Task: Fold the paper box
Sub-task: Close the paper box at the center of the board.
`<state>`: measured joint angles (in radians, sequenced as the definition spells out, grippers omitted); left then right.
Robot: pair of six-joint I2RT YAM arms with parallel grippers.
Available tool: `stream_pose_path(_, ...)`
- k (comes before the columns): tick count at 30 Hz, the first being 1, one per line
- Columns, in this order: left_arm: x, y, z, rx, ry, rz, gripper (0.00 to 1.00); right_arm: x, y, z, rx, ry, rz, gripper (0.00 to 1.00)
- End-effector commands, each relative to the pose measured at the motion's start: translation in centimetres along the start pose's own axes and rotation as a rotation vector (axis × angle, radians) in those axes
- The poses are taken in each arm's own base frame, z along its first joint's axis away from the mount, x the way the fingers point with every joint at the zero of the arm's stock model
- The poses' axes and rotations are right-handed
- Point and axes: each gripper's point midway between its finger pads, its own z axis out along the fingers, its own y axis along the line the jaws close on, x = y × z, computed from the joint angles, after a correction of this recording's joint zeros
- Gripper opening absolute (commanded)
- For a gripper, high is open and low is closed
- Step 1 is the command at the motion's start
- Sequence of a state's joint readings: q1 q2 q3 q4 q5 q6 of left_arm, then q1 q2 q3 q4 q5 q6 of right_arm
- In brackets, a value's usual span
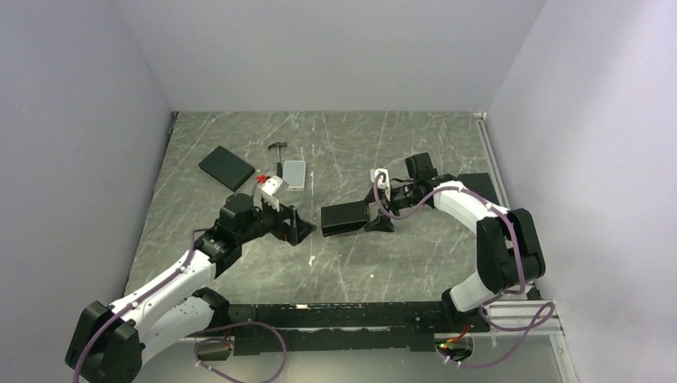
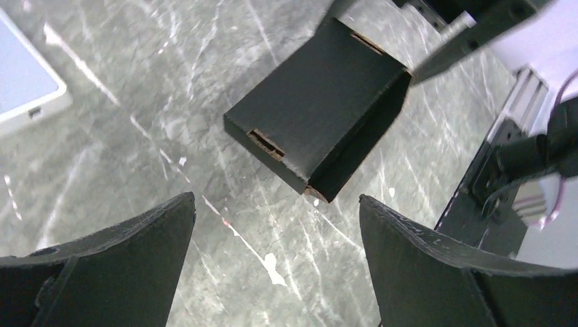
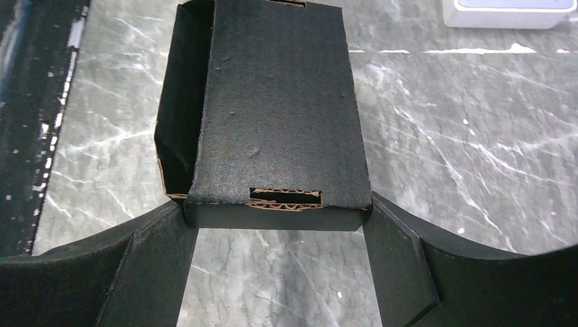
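On the grey marbled tabletop (image 1: 359, 152), the box (image 1: 345, 217) lies closed near the centre. The right fingers (image 3: 402, 266) pinch its end toward the right edge. The left fingers (image 2: 136, 252) stand spread and empty, near its other end.

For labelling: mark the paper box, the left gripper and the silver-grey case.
paper box (image 3: 279, 116), right wrist view, middle of its top panel.
left gripper (image 2: 276, 203), left wrist view, midway between its open fingertips.
silver-grey case (image 1: 294, 174), top external view, centre of its upper face.
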<state>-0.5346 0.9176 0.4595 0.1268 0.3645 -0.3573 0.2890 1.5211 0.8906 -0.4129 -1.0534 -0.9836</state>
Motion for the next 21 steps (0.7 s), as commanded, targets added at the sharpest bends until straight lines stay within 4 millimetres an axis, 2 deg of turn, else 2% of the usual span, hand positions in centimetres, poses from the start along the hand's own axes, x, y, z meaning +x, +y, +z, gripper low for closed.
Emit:
stream_pose_path(1, -2.9, -3.5, -0.7, 0.182, -0.122, 0.338, 0.93, -2.9, 1.2, -0.3, -0.116, -0.121, -0.013, 0.00)
stream_pose_path(4, -2.0, -5.1, -0.7, 0.250, -0.081, 0.469, 0.99, -3.1, 1.5, -0.5, -0.135, -0.131, -0.022, 0.00)
stream_pose_path(6, -1.2, -6.1, -0.6, 0.281, -0.064, 0.541, 0.99, -3.2, 1.6, -0.5, -0.138, -0.134, -0.021, 0.00)
stream_pose_path(9, 0.3, -6.4, -0.4, 0.273, -0.024, 0.634, 0.99, -3.3, 1.5, -0.6, -0.137, -0.135, -0.017, 0.00)
stream_pose_path(17, 1.8, -4.5, 1.1, 0.152, 0.007, 0.793, 1.00, -3.4, 1.7, -0.6, -0.146, -0.137, -0.017, 0.00)
stream_pose_path(21, 1.3, -3.9, 1.7, 0.118, -0.030, 0.826, 1.00, -3.4, 1.8, -0.7, -0.145, -0.135, -0.028, 0.00)
